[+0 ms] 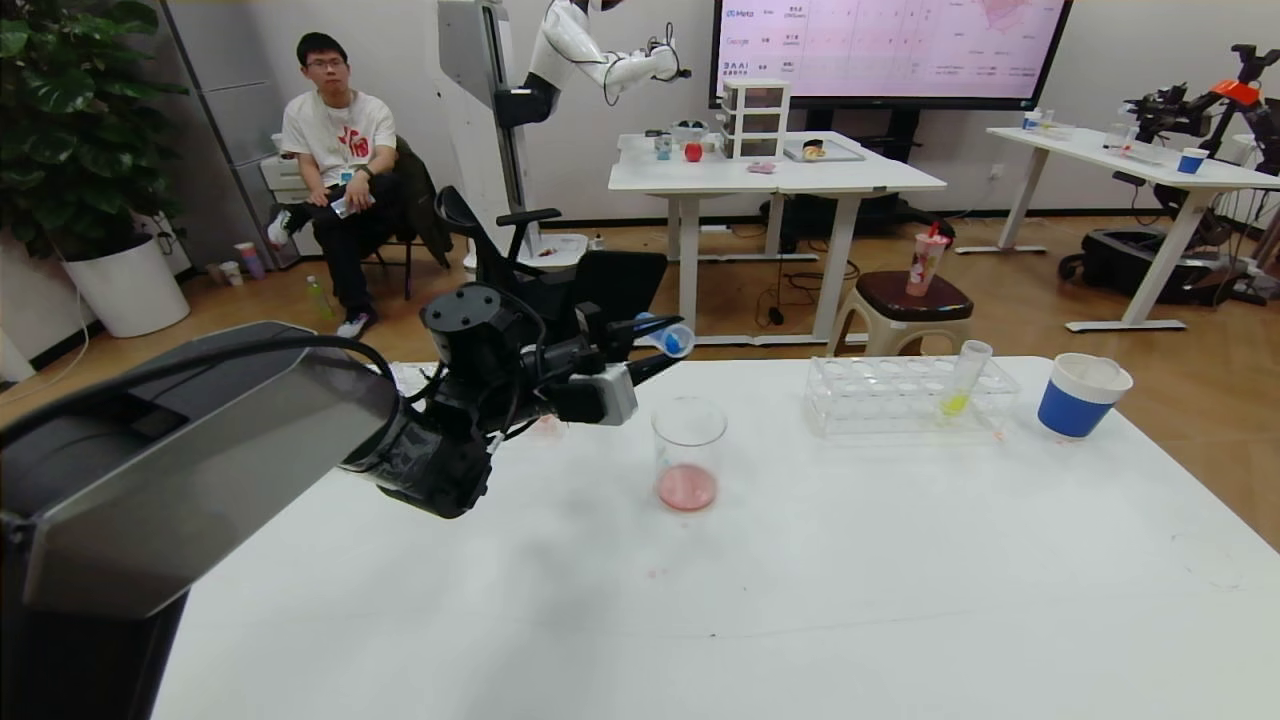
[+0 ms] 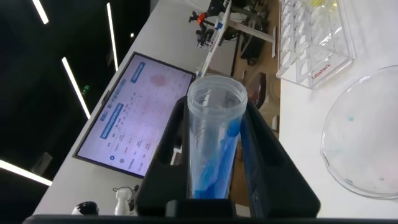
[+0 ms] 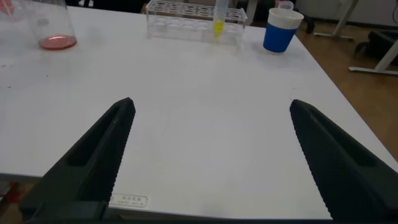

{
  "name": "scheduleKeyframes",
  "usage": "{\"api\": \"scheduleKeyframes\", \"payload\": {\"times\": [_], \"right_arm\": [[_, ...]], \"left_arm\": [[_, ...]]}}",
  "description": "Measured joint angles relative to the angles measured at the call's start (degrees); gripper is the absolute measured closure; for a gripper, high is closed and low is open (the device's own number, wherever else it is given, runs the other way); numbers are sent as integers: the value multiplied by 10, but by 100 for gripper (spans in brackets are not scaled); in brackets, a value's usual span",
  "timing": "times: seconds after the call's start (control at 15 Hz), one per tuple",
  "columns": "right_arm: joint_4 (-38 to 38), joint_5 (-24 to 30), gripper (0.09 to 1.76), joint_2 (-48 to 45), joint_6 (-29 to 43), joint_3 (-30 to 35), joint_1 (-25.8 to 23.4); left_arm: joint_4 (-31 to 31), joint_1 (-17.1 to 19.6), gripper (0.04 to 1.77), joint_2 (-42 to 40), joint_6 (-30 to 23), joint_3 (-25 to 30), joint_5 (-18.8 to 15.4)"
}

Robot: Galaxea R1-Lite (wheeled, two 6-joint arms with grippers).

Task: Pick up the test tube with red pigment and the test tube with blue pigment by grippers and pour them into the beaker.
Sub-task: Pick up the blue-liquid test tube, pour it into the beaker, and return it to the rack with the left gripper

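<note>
While the left claw [image 1: 655,350] grips the blue tube [image 1: 668,337], the right claw [image 3: 211,155] gapes over the white table [image 1: 800,580]

blue tube [image 1: 672,339]: tilted above beaker [image 1: 688,452] | beaker: upright, pink liquid

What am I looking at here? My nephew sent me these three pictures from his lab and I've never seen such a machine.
It is a two-armed robot, photographed by its own cameras. The wide picture comes from its head, looking down at a white table. The other two come from cameras on its wrists.

The left gripper, a black two-fingered claw, is shut on the test tube with blue pigment, tipped sideways above and just left of the beaker, which holds a little pinkish-red liquid. The left wrist picture shows that tube's side and open mouth at a slant.

The right gripper hangs open over bare table, holding nothing.

Also on the table: a clear rack with a yellow-green tube, and a blue-and-white paper cup.
</note>
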Motion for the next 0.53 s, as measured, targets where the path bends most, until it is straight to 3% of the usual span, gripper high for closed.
{"api": "scheduleKeyframes", "payload": {"times": [0.2,0.53], "right_arm": [[0,0,11,0,0,0,0],[0,0,11,0,0,0,0]], "left_arm": [[4,-2,131,15,45,-16,-27],[4,-1,131,40,96,-29,-31]]}}
